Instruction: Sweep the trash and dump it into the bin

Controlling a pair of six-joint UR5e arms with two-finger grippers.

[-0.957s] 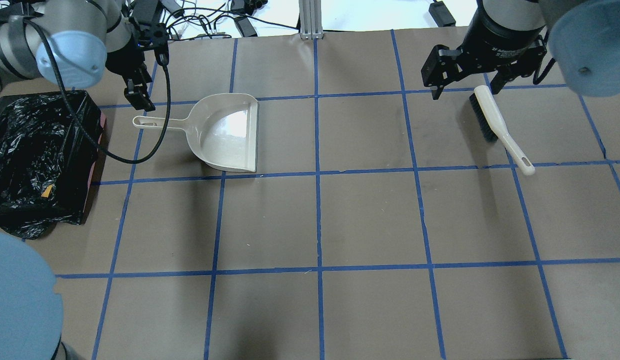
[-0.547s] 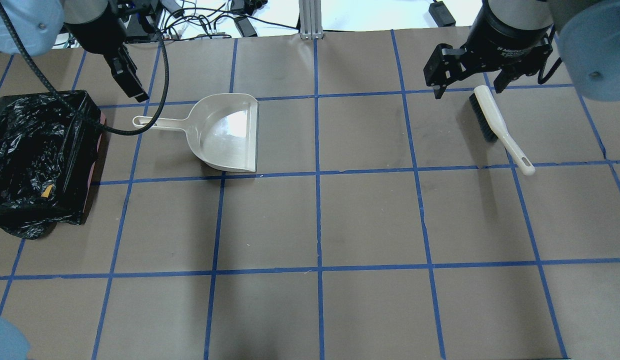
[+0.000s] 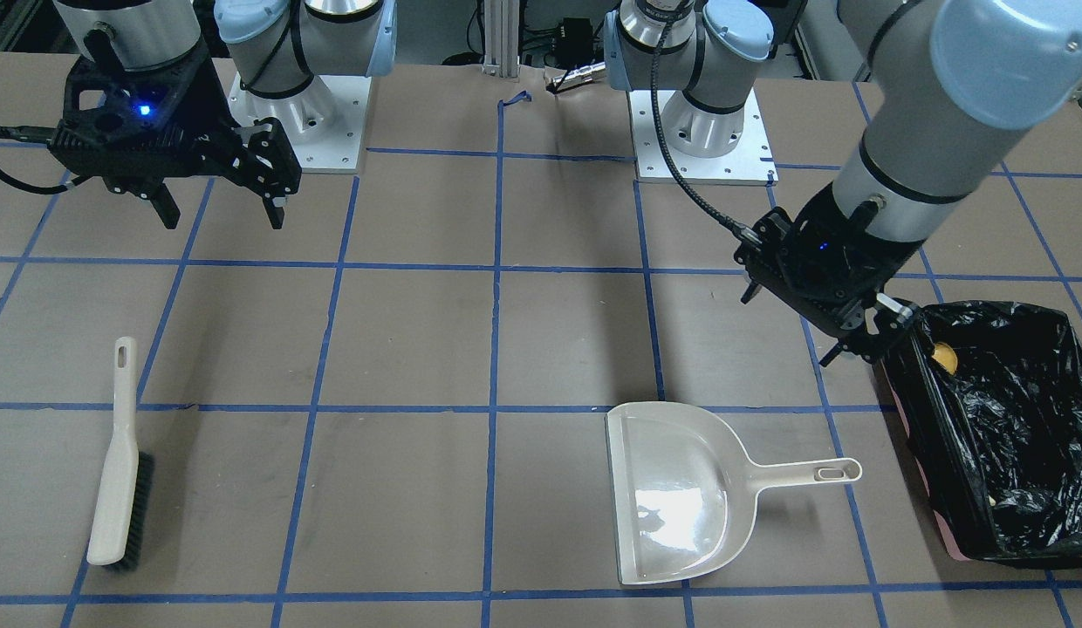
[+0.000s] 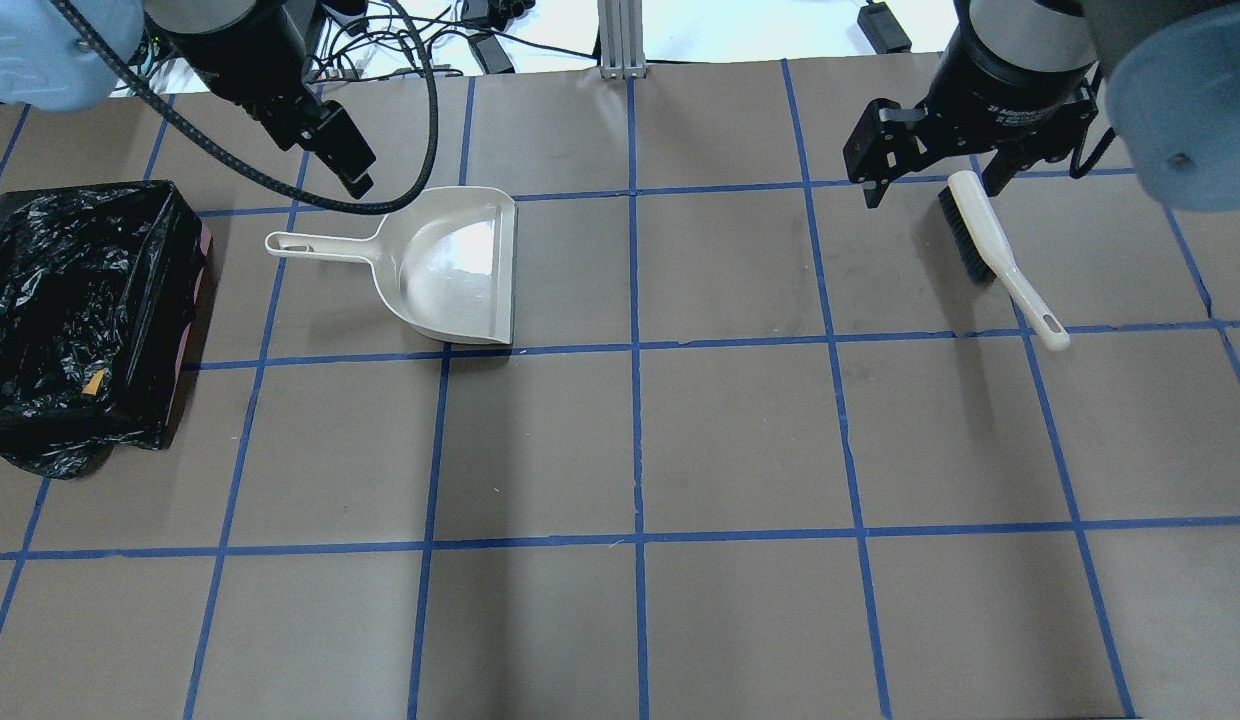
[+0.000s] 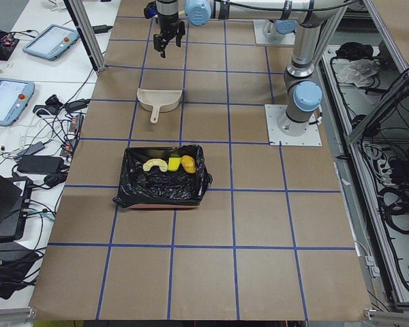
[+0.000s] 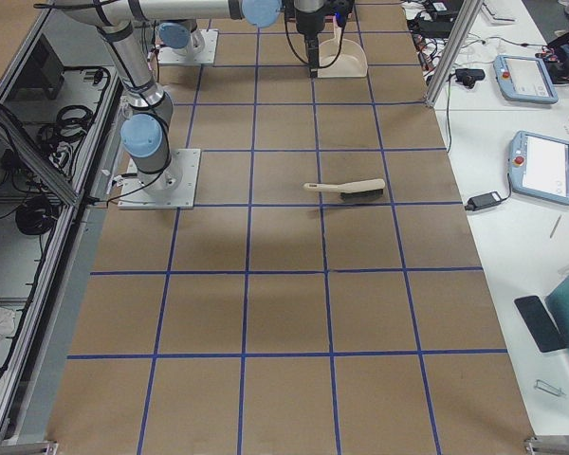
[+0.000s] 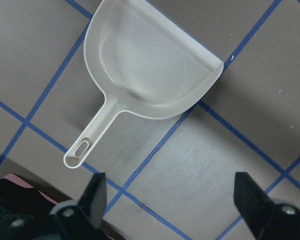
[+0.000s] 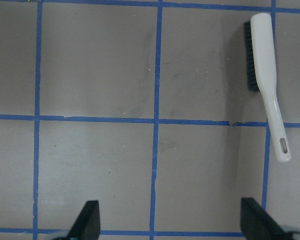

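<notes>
I hold my left gripper point(image 7: 168, 181) spread and empty near the dustpan point(image 7: 150, 65), my right gripper point(image 8: 169, 205) likewise by the brush point(image 8: 262, 50), as the trash point(image 5: 167, 164) apparently lies in the bin point(image 5: 126, 185) beside the left

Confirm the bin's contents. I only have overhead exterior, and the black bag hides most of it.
Observer: Exterior left shows three pieces in the bin: a pale crescent slice, a sponge block and an orange lump.
Operator: Left gripper open? It's edge-on for me.
Observer: Yes. The left wrist view shows the left gripper with its fingers wide apart and nothing between them.
</notes>
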